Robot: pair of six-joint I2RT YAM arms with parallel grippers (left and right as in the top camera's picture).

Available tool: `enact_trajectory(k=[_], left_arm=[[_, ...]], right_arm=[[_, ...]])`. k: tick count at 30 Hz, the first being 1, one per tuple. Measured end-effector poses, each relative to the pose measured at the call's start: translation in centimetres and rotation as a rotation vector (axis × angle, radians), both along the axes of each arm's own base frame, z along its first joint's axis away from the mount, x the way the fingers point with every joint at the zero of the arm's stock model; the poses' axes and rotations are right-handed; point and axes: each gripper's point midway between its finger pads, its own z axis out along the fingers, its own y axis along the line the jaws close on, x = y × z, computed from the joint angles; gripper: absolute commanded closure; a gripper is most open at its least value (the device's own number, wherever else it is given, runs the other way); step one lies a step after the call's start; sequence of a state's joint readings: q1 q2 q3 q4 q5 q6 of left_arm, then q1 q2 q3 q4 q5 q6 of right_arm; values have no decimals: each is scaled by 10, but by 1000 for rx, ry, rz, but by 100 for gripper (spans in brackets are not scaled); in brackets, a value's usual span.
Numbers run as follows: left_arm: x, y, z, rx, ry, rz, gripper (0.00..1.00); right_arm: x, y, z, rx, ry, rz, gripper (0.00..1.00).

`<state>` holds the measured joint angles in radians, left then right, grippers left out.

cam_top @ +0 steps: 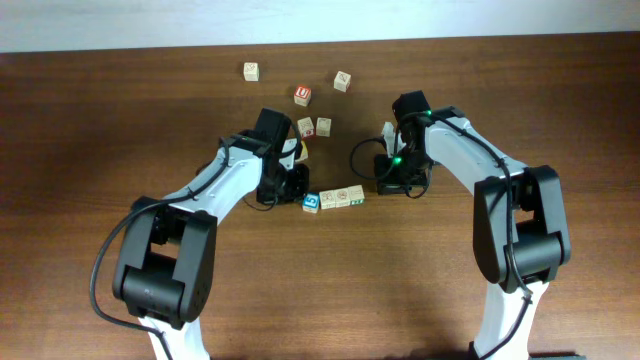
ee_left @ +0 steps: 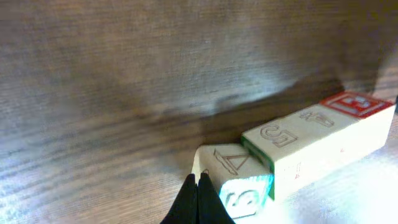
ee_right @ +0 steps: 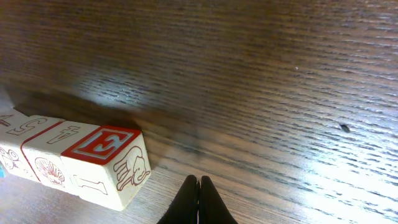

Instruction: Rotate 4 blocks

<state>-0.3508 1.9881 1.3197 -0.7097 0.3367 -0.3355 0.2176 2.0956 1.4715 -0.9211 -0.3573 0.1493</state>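
Note:
Four pale wooden blocks lie in a touching row at mid-table: a blue-faced one (cam_top: pixel 311 202), a green-marked one (cam_top: pixel 327 199), a third (cam_top: pixel 342 197) and a red "E" one (cam_top: pixel 356 195). In the left wrist view the blue-faced block (ee_left: pixel 235 174) is nearest, then the green-marked block (ee_left: pixel 280 140), with the red "E" block (ee_left: pixel 351 102) at the far end. My left gripper (ee_left: pixel 198 180) is shut, empty, its tips against the blue-faced block's outer edge. My right gripper (ee_right: pixel 199 182) is shut and empty, a short gap from the red "E" block (ee_right: pixel 106 146).
Loose cubes lie behind the row: one at the far left (cam_top: pixel 251 70), a red "U" cube (cam_top: pixel 302 95), another (cam_top: pixel 343 80), and a pair (cam_top: pixel 306 127) (cam_top: pixel 324 126). A yellow-faced cube (cam_top: pixel 298 150) sits by the left wrist. The brown table (cam_top: pixel 100 120) stretches wide on both sides.

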Motion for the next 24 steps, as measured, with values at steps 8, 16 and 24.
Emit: enact_trajectory(k=[8,16,24], left_arm=[[-8,-1,0,-15,55,36,100],[-7,-9,4,-62,56,36,100],[34,14,75,62,-161,88,100]], right_arm=[[0,0,0,0,-2,0,96],[1,0,0,1,-3,0,96],[1,0,0,1,-4,2,95]])
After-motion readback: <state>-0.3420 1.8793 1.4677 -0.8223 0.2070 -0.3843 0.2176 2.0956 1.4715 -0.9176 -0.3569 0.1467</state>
